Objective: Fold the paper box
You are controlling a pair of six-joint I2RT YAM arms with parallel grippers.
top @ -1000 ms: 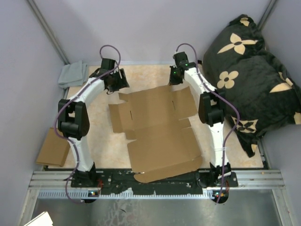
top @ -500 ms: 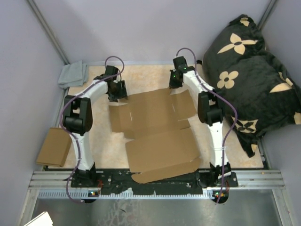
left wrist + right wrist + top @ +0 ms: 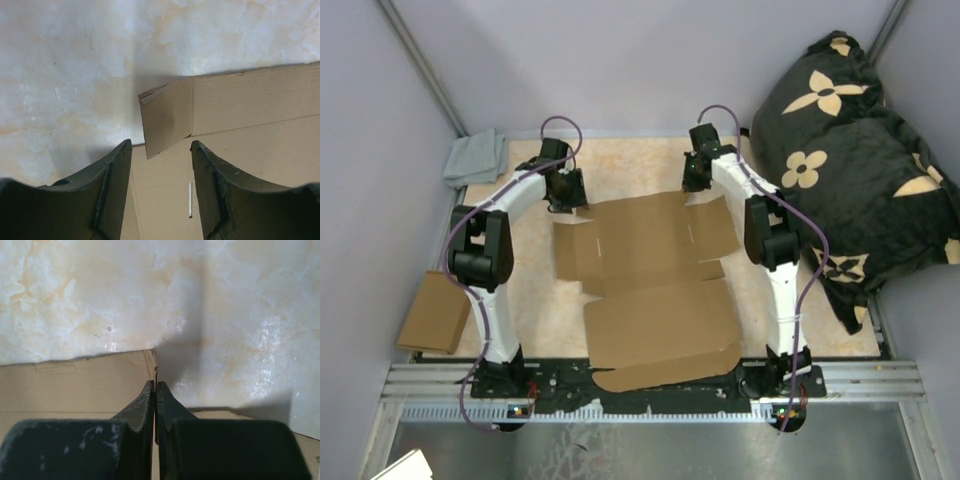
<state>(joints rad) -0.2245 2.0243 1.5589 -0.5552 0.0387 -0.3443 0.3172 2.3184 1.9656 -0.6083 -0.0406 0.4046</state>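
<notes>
Paper box (image 3: 655,270) lies opened out flat in the middle of the table (image 3: 545,320), its near edge reaching the rail by the 2 arm bases. A black flowered cushion (image 3: 840,160) sits to the box's right, and a smaller cardboard sheet (image 3: 432,312) lies to its left. Thin and light, the card should bend along its scored lines, but it may slide on the smooth top. Edges and flaps look like the best holds. At the box's far left corner the left gripper (image 3: 161,150) stands released, its jaws either side of a small raised flap (image 3: 167,117). At the far edge the right gripper (image 3: 155,385) is clenched at a slit. No writing is readable.
</notes>
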